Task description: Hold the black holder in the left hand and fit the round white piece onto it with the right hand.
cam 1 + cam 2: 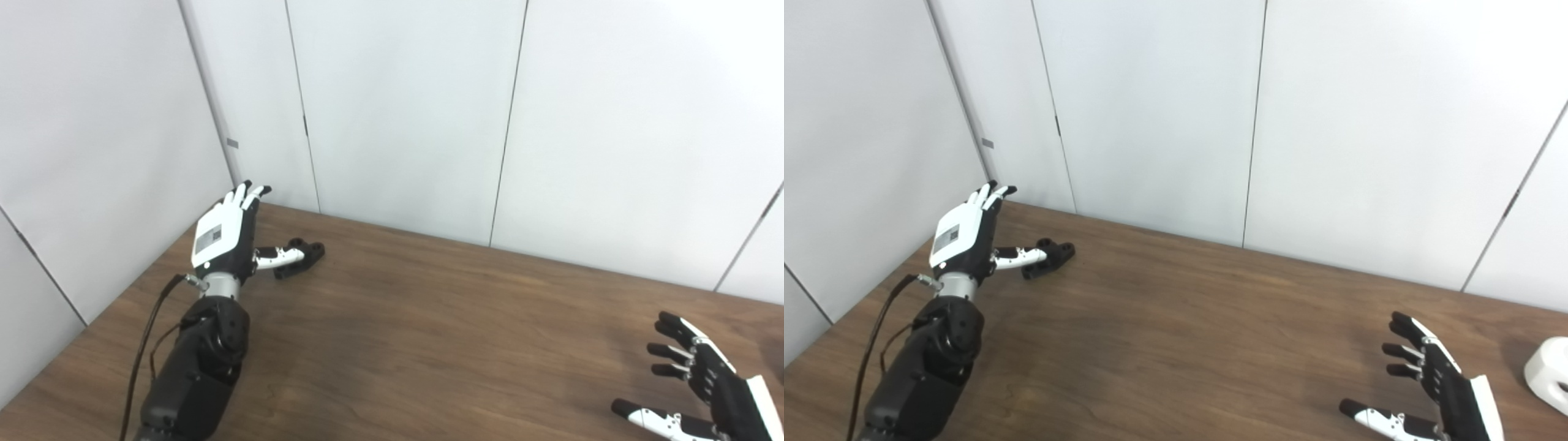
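Brown wood-grain table [429, 318] fills the near and middle of the scene, far edge running diagonally from far left down toward the right. Behind it, white wall panels [404, 110] split by thin dark vertical seams. Left side closed off by another white panel wall [92, 153], meeting the back panels at the far-left corner. Small grey tag [232, 143] on the corner post.
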